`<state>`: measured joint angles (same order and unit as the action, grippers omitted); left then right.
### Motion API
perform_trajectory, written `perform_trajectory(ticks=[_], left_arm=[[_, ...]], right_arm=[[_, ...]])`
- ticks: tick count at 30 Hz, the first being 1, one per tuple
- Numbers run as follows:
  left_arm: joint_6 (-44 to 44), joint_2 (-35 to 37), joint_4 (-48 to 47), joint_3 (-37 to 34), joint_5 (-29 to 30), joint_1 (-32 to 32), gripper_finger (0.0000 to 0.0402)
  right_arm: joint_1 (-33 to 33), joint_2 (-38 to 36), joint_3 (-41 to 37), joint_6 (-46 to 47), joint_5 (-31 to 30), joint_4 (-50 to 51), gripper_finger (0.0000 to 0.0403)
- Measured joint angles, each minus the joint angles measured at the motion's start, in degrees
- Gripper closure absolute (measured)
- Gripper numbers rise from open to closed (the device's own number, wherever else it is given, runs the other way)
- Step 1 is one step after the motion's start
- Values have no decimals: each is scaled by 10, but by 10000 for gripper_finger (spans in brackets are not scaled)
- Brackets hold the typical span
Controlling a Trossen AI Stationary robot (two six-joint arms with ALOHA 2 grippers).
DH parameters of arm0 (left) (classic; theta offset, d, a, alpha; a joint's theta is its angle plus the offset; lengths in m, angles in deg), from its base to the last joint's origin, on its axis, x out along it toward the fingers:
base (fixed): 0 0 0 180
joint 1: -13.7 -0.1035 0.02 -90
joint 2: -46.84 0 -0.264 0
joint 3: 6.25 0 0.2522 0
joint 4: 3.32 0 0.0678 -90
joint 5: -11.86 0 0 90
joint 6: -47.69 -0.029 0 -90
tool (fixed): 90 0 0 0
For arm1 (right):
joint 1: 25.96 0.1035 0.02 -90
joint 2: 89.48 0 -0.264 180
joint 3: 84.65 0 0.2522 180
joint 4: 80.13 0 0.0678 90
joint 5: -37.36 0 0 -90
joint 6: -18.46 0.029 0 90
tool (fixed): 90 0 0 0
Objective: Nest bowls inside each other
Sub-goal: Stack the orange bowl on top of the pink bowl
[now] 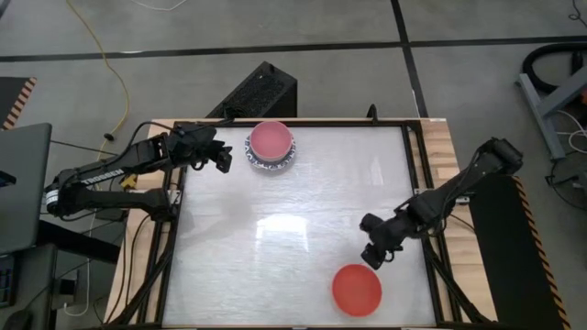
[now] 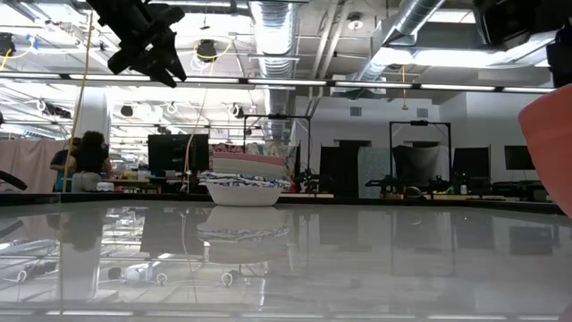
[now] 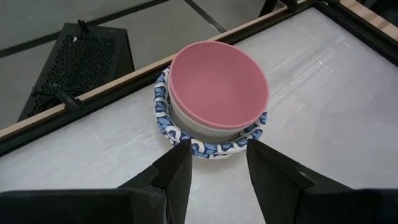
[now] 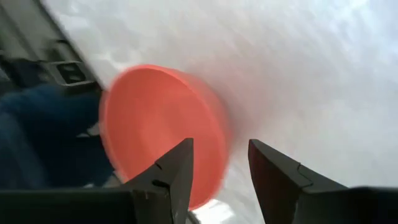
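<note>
A stack of nested bowls (image 1: 271, 147) stands near the table's far edge, left of centre. A pink bowl (image 3: 217, 81) is on top, and a white bowl with a blue-patterned rim (image 3: 166, 118) is at the bottom. My left gripper (image 1: 223, 158) hovers just left of the stack. It is open, and in the left wrist view (image 3: 217, 146) its fingers point at the stack's near side. A red bowl (image 1: 356, 289) rests upright on the table at the near right. My right gripper (image 1: 372, 258) hangs open just beyond the bowl's far side, slanting down toward the red bowl (image 4: 161, 130).
A black perforated box (image 1: 257, 92) sits on the floor past the far edge. A wooden frame (image 1: 440, 147) borders the table. A laptop (image 1: 18, 183) lies off the left side. A wide bare stretch of tabletop (image 1: 293, 229) separates the stack from the red bowl. A person (image 2: 85, 161) stands far off in the room.
</note>
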<state>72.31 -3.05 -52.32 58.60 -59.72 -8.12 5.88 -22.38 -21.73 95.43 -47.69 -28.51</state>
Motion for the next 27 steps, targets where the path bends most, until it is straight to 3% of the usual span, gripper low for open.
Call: perform_trajectory(ticks=[4,27], left_arm=[[0,0,0,0,0,0,260],[0,0,0,0,-2,0,260]], right_arm=[[0,36,17,-7,13,44,229],[38,128,17,-11,11,24,229]])
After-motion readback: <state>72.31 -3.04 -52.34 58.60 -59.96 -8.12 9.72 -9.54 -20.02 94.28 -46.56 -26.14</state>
